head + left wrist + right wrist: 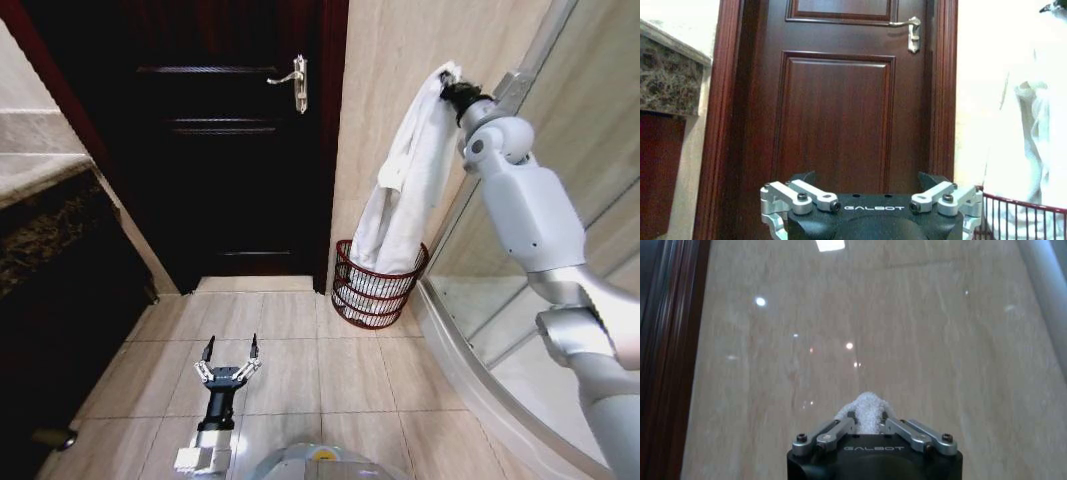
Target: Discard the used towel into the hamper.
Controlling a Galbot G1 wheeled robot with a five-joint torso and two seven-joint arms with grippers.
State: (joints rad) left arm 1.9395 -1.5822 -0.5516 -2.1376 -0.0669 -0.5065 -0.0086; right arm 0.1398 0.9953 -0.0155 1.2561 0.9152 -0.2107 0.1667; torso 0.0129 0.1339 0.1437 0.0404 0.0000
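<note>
A long white towel hangs from my right gripper, which is raised high against the tiled wall and shut on the towel's top end. A tuft of towel pokes out between the closed fingers in the right wrist view. The towel's lower end drapes into the dark red open-weave hamper standing on the floor against the wall. The hamper's rim and the hanging towel also show in the left wrist view. My left gripper hovers low over the floor tiles, open and holding nothing.
A dark wooden door with a metal lever handle is shut behind the floor space. A marble-topped counter stands at the left. A curved glass shower enclosure bounds the right side beside the hamper.
</note>
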